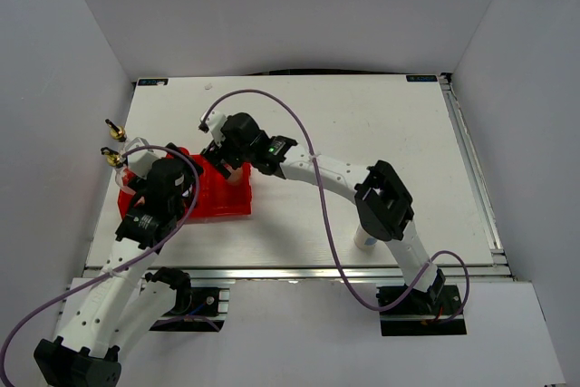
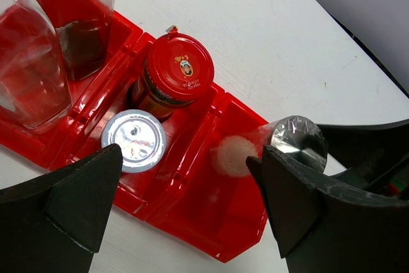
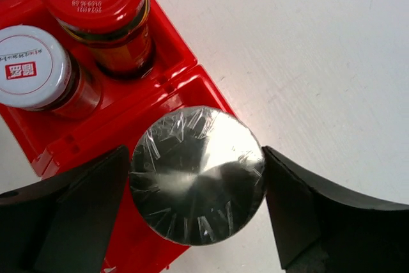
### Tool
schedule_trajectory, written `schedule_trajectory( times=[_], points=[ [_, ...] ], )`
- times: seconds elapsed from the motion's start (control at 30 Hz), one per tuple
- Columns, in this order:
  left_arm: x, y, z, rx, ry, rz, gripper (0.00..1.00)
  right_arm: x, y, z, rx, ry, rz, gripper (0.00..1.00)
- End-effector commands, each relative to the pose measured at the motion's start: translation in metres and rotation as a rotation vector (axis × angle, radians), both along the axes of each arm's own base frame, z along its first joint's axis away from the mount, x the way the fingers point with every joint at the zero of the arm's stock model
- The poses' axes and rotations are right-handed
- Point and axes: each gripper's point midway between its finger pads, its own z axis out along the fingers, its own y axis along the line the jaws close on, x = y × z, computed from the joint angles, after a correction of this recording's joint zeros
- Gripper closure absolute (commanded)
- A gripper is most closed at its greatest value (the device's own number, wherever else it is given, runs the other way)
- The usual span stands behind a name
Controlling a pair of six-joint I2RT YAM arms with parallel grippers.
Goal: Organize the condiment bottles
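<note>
Astride a round, film-wrapped silver-lidded shaker (image 3: 198, 180), the right tool (image 3: 198, 161) stands wide; the left tool (image 2: 185, 158) gapes empty.

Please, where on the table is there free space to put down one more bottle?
Free: the table right of the right arm, up to its right edge, and the far strip between the red tray and the back wall. Crowded: the tray, where the left end effector hovers open and the right end effector is open around a shaker.
</note>
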Motion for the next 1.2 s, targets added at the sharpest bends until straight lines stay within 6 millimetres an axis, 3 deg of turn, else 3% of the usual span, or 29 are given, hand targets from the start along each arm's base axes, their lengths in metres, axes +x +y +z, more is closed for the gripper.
schedule_trajectory(
  times=[0.0, 0.23, 0.3, 0.33, 0.43, 0.47, 0.5, 0.57, 0.63, 0.67, 0.7, 0.73, 0.77, 0.83, 0.87, 0.93, 1.0, 1.03, 1.13, 1.17],
  points=[
    [0.002, -0.001, 0.003, -0.002, -0.012, -0.008, 0.02, 0.010, 0.014, 0.064, 0.150, -0.100, 0.002, 0.12],
    [0.001, -0.001, 0.005, -0.003, -0.017, -0.008, 0.02, -0.008, 0.008, 0.086, 0.182, -0.080, 0.053, 0.11],
    [0.001, -0.001, 0.005, -0.003, -0.017, -0.008, 0.02, -0.011, 0.001, 0.095, 0.187, -0.083, 0.053, 0.11],
    [0.001, -0.001, 0.005, -0.003, -0.017, -0.008, 0.02, -0.015, -0.003, 0.110, 0.207, -0.094, 0.054, 0.11],
    [0.001, -0.001, 0.005, -0.003, -0.019, -0.010, 0.02, -0.020, -0.014, 0.120, 0.216, -0.112, 0.049, 0.11],
    [0.001, -0.001, 0.005, -0.005, -0.019, -0.011, 0.02, -0.022, -0.022, 0.137, 0.239, -0.133, 0.043, 0.10],
    [0.001, -0.001, 0.005, -0.005, -0.019, -0.011, 0.02, -0.021, -0.028, 0.134, 0.228, -0.137, 0.022, 0.11],
    [0.001, -0.002, 0.003, -0.004, -0.015, -0.014, 0.02, -0.023, -0.042, 0.151, 0.242, -0.161, -0.009, 0.11],
    [0.000, -0.002, 0.002, -0.004, -0.012, -0.016, 0.02, -0.016, -0.062, 0.140, 0.209, -0.164, -0.106, 0.11],
    [0.000, -0.003, 0.002, -0.006, -0.012, -0.020, 0.02, -0.017, -0.076, 0.151, 0.218, -0.175, -0.145, 0.11],
    [0.001, -0.003, 0.001, -0.008, -0.014, -0.021, 0.02, -0.010, -0.093, 0.148, 0.199, -0.186, -0.222, 0.11],
    [0.001, -0.004, 0.001, -0.009, -0.014, -0.024, 0.02, -0.012, -0.107, 0.130, 0.175, -0.148, -0.279, 0.11],
    [0.002, -0.005, 0.001, -0.010, -0.013, -0.032, 0.02, -0.015, -0.128, 0.134, 0.168, -0.136, -0.333, 0.11],
    [0.003, -0.007, -0.001, -0.012, -0.009, -0.041, 0.02, -0.010, -0.167, 0.121, 0.138, -0.097, -0.476, 0.11],
    [0.004, -0.009, -0.001, -0.014, -0.008, -0.051, 0.02, -0.015, -0.201, 0.105, 0.110, -0.034, -0.570, 0.10],
    [0.006, -0.012, -0.004, -0.016, 0.000, -0.062, 0.02, -0.020, -0.236, 0.090, 0.089, 0.023, -0.659, 0.10],
    [0.009, -0.015, -0.005, -0.022, -0.002, -0.073, 0.02, -0.029, -0.286, 0.071, 0.054, 0.071, -0.781, 0.11],
    [0.011, -0.017, -0.008, -0.022, 0.005, -0.082, 0.02, -0.034, -0.305, 0.078, 0.081, 0.075, -0.822, 0.11],
    [0.015, -0.022, -0.011, -0.024, 0.013, -0.102, 0.02, -0.044, -0.356, 0.054, 0.052, 0.145, -0.971, 0.10],
    [0.016, -0.022, -0.012, -0.023, 0.018, -0.105, 0.02, -0.049, -0.368, 0.057, 0.077, 0.148, -0.999, 0.11]
  ],
)
